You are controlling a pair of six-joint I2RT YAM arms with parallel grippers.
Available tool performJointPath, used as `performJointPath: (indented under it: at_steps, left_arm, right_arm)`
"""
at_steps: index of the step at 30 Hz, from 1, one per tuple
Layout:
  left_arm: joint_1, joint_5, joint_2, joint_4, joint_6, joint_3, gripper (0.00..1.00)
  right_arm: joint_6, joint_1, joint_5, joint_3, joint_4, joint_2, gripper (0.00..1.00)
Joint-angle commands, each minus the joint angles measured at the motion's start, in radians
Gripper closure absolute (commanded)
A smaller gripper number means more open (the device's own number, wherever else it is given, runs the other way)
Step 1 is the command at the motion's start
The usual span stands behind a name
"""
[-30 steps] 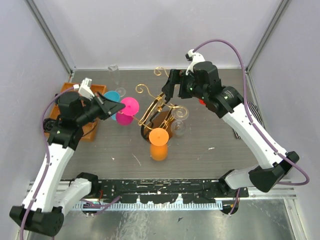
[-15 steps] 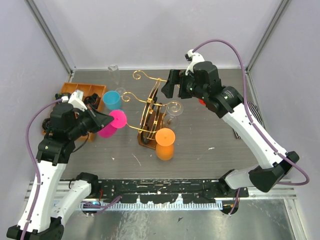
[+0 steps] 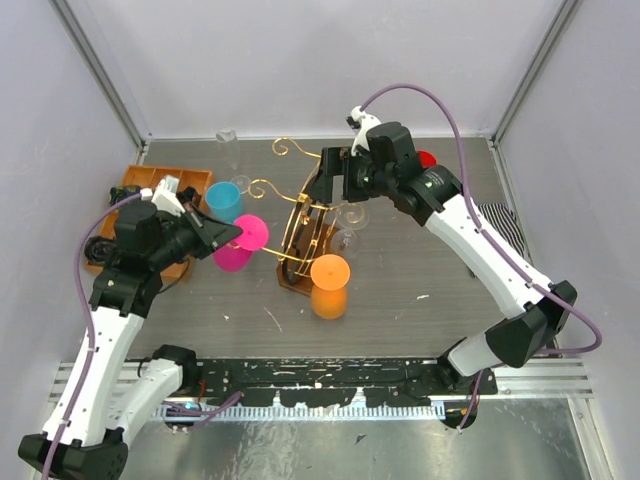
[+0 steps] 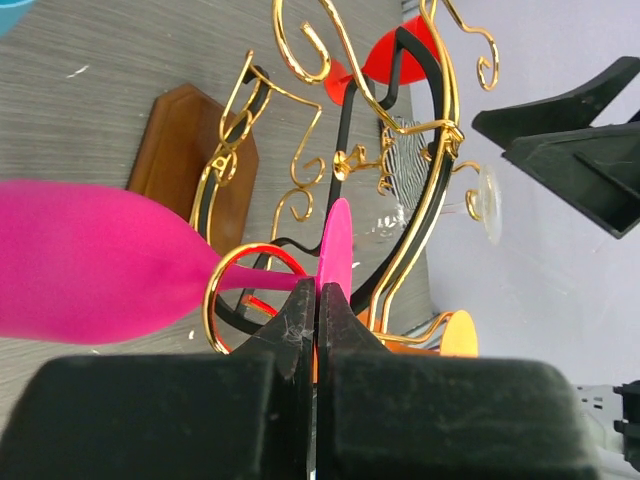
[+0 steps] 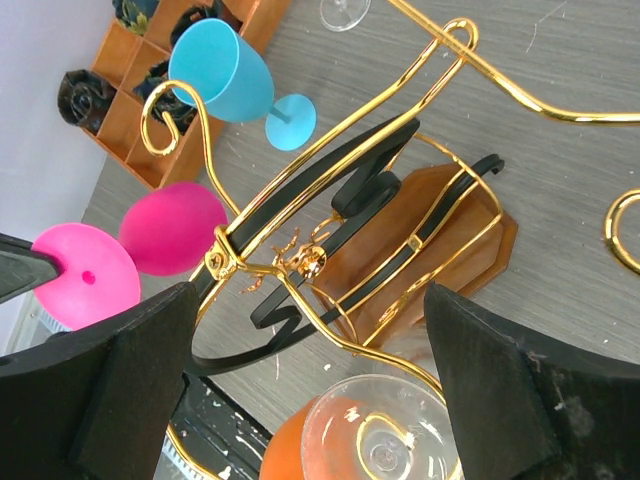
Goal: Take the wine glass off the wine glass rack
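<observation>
The wine glass rack [image 3: 303, 238] is gold wire with a black arch on a brown wooden base [image 5: 425, 245]. A pink wine glass [image 3: 240, 243] hangs upside down at the rack's left side. Its stem passes through a gold curled hook [image 4: 247, 296]. My left gripper [image 3: 230, 234] is shut on the edge of its pink foot [image 4: 336, 245], and its bowl [image 4: 90, 262] points down. My right gripper [image 3: 336, 182] hovers open over the top of the rack [image 5: 300, 255], a finger on each side. An orange glass [image 3: 329, 275] and a clear glass [image 5: 385, 440] hang on the rack.
A blue glass [image 3: 224, 199] stands left of the rack, beside a compartmented wooden tray [image 3: 150, 183]. A red glass [image 3: 427, 158] shows behind the right arm. Another clear glass [image 3: 228, 141] stands at the back. Grey walls close in three sides.
My left gripper moved the pink glass left and down, then back right toward the rack. The rack shifted and turned with it. My right gripper moved left over the rack, uncovering the red glass.
</observation>
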Motion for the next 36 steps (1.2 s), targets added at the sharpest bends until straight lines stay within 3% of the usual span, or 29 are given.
performJointPath:
  at_steps: [1,8,16,22,26,33,35,36]
  left_arm:
    - [0.002,0.087,0.001,0.102,-0.058,-0.008,1.00]
    - [0.002,0.107,-0.116,0.024,-0.104,-0.023,1.00]
    - [0.002,0.055,-0.253,-0.198,-0.101,-0.021,1.00]
    - [0.002,-0.039,-0.288,-0.405,-0.035,0.028,1.00]
    - [0.002,-0.131,-0.267,-0.510,0.036,0.076,1.00]
    - [0.003,-0.291,-0.143,-0.646,0.197,0.229,1.00]
    - [0.002,-0.326,-0.114,-0.657,0.223,0.253,1.00]
    - [0.002,-0.336,-0.103,-0.656,0.230,0.259,1.00]
  right_arm:
    - [-0.015,0.002,0.002,0.031,0.031,-0.023,0.00]
    - [-0.020,0.002,-0.016,0.040,0.032,-0.012,0.00]
    - [-0.060,0.029,-0.100,0.151,-0.002,0.052,0.00]
    - [-0.079,0.114,-0.131,0.236,-0.048,0.107,0.07]
    - [-0.046,0.140,-0.216,0.199,-0.023,0.089,0.18]
    - [0.037,0.146,-0.368,0.097,0.029,0.048,0.12]
    - [0.056,0.148,-0.413,0.079,0.036,0.060,0.01]
    - [0.065,0.150,-0.423,0.067,0.040,0.068,0.00]
